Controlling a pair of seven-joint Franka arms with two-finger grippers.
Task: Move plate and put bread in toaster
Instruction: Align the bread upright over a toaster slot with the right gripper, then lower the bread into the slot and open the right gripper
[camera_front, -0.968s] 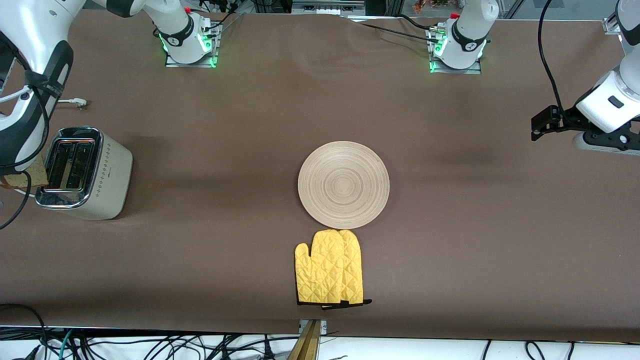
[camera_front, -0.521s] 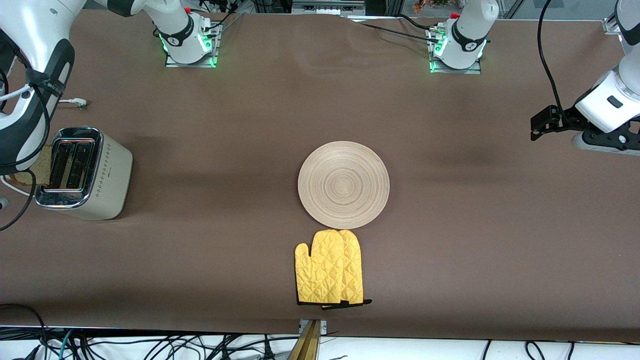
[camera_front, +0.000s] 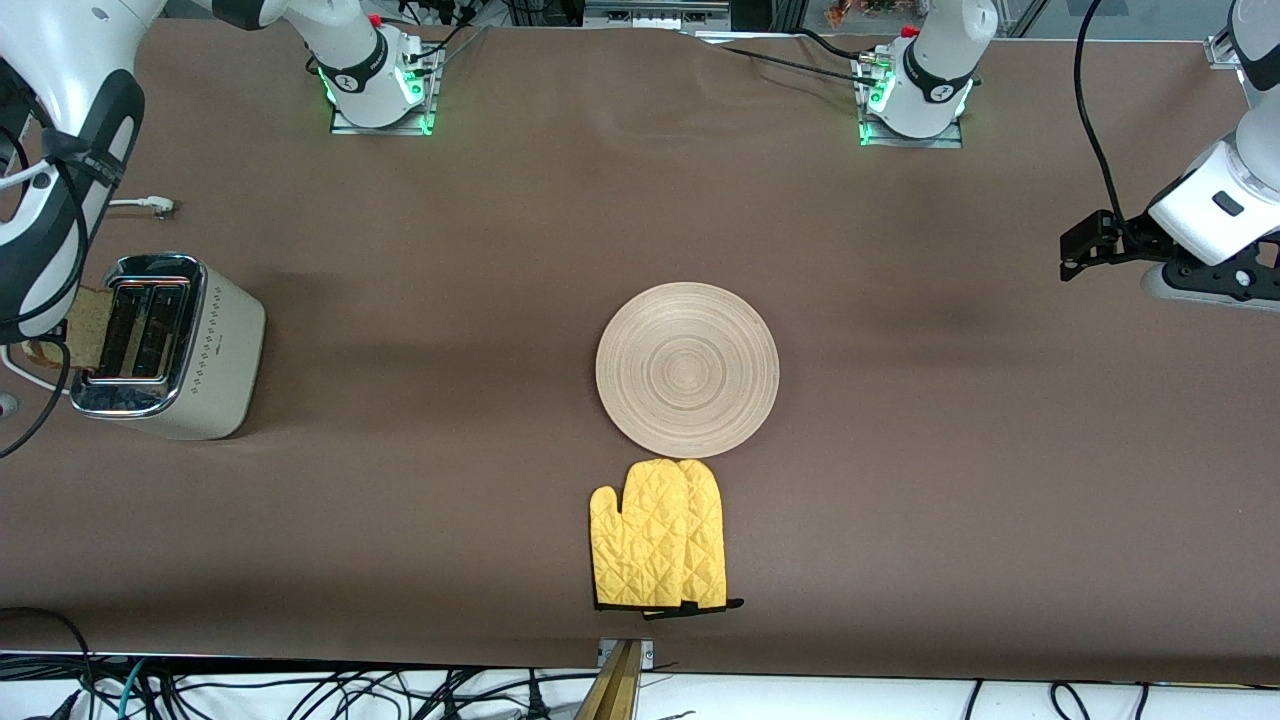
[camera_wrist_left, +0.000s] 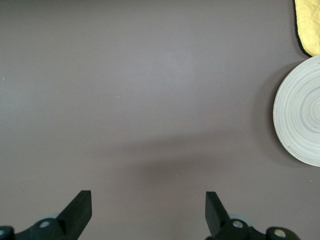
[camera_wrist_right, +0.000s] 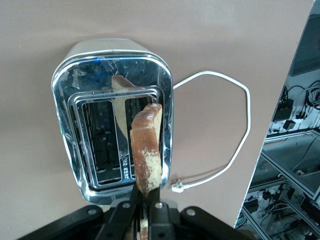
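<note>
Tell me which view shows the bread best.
The right wrist view: the bread stands edge-on in the right gripper, over the toaster. The front view shows only a sliver beside the arm; the left wrist view, none.

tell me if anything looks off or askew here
Nothing stands out. The toaster sits upright, the bread is held edge-on over its slots by the right gripper, and the plate lies flat.

No legible text, labels, brands or nos. found. Toaster (camera_front: 165, 345) side shows small dark mark, too small to read. Arm base collars carry marks, also unreadable.
</note>
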